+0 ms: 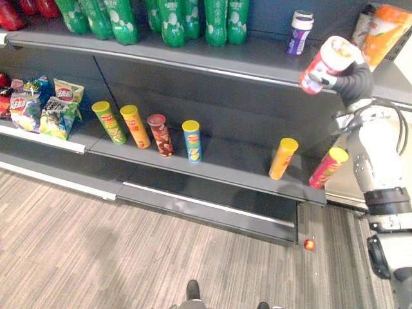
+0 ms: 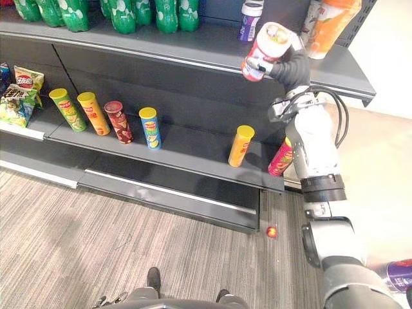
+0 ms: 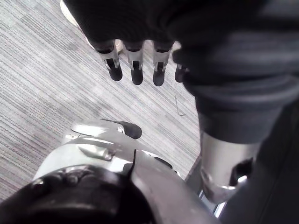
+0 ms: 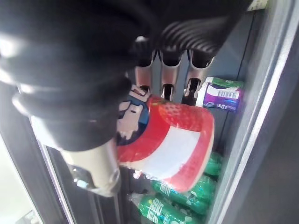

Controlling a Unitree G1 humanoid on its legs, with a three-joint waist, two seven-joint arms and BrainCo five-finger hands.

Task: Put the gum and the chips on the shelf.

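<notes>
My right hand (image 1: 351,77) is raised in front of the upper shelf (image 1: 193,59), shut on a red and white gum tub (image 1: 328,63) with a white lid, tilted to the right. The right wrist view shows the fingers and thumb curled round that tub (image 4: 173,140). A purple gum tub (image 1: 299,32) stands upright on the upper shelf just left of it. Several chip cans stand on the lower shelf (image 1: 232,168), among them a yellow one (image 1: 283,158) and a pink one (image 1: 328,167) below my hand. My left hand (image 3: 135,60) hangs over the floor, fingers relaxed and holding nothing.
Green bottles (image 1: 174,19) line the upper shelf at the left and an orange bottle (image 1: 384,32) stands at its right end. Chip bags (image 1: 58,106) sit on the lower shelf's far left. A small red ball (image 1: 309,244) lies on the floor.
</notes>
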